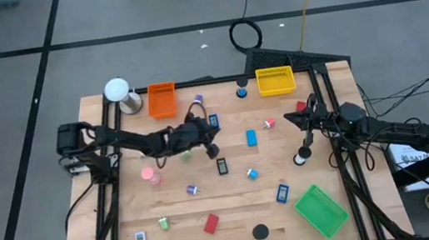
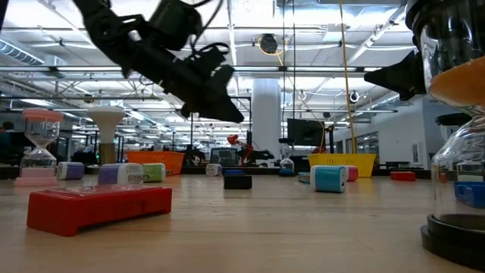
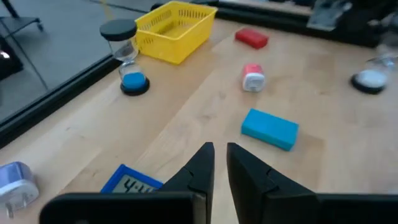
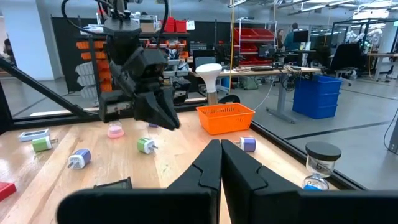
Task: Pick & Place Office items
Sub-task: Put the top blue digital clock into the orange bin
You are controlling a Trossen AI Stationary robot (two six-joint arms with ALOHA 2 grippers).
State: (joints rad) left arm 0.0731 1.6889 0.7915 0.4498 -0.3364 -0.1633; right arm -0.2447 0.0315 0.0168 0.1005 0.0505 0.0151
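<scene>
Even, bright overhead lighting is seen across the table; shadows under items are short and soft. In the low view, rows of ceiling lights are blown out, and the arm is rendered as a near-silhouette against them. The red block close to the lens is slightly soft, and the hourglass at the frame edge is badly blurred and cropped. In the left wrist view, mild blur is noted on the far white item. Shelves and desks are visible in the background of the right wrist view.
</scene>
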